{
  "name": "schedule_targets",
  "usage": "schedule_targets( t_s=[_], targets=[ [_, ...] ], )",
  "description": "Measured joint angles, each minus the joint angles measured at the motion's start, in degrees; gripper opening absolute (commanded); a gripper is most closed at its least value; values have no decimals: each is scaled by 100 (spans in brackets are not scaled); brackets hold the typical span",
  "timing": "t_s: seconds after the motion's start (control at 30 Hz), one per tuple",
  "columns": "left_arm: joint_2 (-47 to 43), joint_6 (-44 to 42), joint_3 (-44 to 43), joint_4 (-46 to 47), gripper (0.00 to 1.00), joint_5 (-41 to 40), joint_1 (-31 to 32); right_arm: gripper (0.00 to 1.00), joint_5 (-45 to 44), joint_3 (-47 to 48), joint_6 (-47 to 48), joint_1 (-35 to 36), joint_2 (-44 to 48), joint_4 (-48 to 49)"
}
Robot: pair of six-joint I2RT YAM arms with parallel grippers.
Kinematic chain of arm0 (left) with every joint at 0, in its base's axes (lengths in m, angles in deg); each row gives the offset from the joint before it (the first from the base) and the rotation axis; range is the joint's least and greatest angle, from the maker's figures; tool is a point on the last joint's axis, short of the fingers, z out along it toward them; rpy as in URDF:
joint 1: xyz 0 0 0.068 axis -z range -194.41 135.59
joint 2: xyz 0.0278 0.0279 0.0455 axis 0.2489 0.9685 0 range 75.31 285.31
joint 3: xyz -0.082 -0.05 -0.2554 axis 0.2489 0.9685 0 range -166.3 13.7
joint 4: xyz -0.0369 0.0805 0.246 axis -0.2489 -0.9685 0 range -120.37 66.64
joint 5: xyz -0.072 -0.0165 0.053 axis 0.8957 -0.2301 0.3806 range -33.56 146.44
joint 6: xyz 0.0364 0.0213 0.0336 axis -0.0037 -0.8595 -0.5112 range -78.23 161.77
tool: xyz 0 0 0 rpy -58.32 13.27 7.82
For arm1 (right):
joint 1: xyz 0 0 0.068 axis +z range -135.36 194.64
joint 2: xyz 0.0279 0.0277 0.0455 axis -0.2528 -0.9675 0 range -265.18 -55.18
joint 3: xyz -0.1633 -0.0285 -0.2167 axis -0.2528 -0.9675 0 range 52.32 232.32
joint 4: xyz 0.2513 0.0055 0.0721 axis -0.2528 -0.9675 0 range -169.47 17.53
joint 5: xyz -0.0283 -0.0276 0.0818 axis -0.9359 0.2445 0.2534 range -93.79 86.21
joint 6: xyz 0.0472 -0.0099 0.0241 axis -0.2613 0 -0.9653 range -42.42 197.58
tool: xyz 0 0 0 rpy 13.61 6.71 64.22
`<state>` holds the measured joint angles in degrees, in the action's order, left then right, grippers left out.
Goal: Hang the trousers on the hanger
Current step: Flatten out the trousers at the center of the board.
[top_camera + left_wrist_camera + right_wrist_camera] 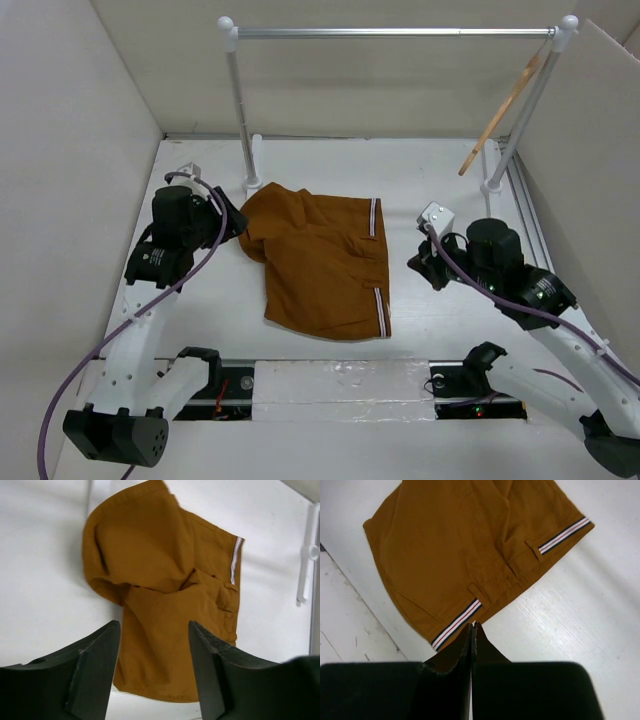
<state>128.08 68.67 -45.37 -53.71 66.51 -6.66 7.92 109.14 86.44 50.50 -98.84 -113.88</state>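
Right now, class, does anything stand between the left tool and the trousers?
Nothing visible does. The open left tool faces the trousers directly, and the wrist view shows the white table, the rack's white feet and a strip of wall beside them.

A white table (420, 170) fills the floor of a booth closed by plain off-white panels on the left (70, 120), back (380, 90) and right (600, 130). A silver garment rail (400, 33) spans the far end on two white-capped posts (240, 110). A grey metal track (530, 215) runs along the table's right edge. The light is soft and even, and shadows are faint.
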Motion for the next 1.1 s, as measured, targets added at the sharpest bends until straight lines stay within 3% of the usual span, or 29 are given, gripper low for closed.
schedule_targets(
  t_s=[0.1, 0.13, 0.23, 0.43, 0.5, 0.67, 1.0, 1.1],
  targets=[
    [35, 114, 24, -216, 46, -343, -15, 22, -15, -205, -48, -26, 39, -31],
    [79, 149, 70, -256, 45, -396, -57, 37, -50, -289, -68, -26, 31, -81],
    [247, 260, 562, -216, 46, -380, -417, 59, -157, -597, -129, -28, -48, -155],
    [579, 640, 1954, -284, 59, 133, -763, 75, -107, -1423, -234, -63, -461, -55],
    [579, 748, 2044, -286, 65, 315, -758, 76, -17, -1631, -280, -76, -619, 55],
    [549, 1145, 2448, 186, 69, 651, -564, 79, 319, -2124, -455, -98, -887, 605],
    [1257, 1611, 2940, 813, 63, 918, -229, 78, 1038, -2914, -970, -24, -1781, 2065],
    [1453, 1722, 3008, 1029, 59, 903, 177, 57, 1150, -3062, -1163, 74, -1952, 2503]
  ],
)
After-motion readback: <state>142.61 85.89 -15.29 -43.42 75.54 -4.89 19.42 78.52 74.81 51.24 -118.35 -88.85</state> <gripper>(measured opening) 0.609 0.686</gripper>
